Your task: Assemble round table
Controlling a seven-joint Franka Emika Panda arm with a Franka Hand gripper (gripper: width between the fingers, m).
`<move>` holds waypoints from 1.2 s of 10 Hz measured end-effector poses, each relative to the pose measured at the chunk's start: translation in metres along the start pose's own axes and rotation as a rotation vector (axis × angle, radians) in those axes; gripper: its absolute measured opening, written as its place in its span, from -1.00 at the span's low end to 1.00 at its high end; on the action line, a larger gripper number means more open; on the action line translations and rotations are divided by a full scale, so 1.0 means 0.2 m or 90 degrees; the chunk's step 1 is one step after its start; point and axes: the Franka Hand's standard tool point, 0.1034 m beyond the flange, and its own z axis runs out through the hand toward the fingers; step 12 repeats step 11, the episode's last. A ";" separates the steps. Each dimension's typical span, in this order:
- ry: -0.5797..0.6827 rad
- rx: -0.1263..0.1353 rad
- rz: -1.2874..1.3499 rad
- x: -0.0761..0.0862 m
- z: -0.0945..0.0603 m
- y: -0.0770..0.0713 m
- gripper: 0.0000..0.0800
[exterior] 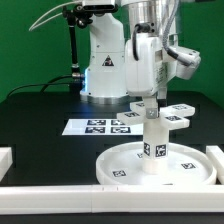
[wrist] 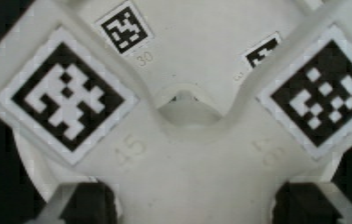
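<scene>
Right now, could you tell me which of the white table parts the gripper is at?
The cross-shaped foot, up at the gripper atop the upright leg; the round disc lies flat below.

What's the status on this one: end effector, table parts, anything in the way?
End effector on the cross-shaped foot, jaw state unclear. Foot atop the leg, upright on the round disc. Marker board behind, rail in front; neither obstructing.

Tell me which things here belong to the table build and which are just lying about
Job: round disc, cylinder leg standing on it, cross-shaped foot on the leg, gripper over it.
Lying about: marker board, border rails.
</scene>
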 end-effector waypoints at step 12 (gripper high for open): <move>-0.035 -0.004 -0.069 -0.03 -0.17 -0.03 0.62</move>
